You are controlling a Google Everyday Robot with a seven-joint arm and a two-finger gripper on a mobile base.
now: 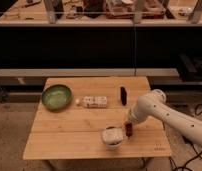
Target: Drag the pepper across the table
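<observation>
gripper (127, 128) is low over the table (69, 137) surface, near-right area, at the end of the white arm (164, 112) that comes in from the right edge. can't tell how its fingers stand

pepper (128, 130): small dark-red shape right at the gripper tip. whether it's pinched or just touched, can't tell

white bowl (112, 136) sits just left of the gripper and pepper, close to the near edge of the table, looks to be touching or nearly touching the gripper

further out:
- short black oblong object (123, 95) lies on the far-right part of the tabletop, long axis running near-to-far, beyond the gripper and apart from it
- white bottle (96, 102) with dark markings lies flat around table centre, left of the black object
- small pale round cap at the bottle's left end, on the side towards the green bowl
- green bowl (57, 96) upright at the far-left of the table, well apart from the gripper

tabletop is light wood planks with visible seams. behind the table a dark shelf unit (94, 40) spans the view, with cluttered items on its top level, too blurred to identify. cables (194, 152) on the floor at near right under the arm
</observation>
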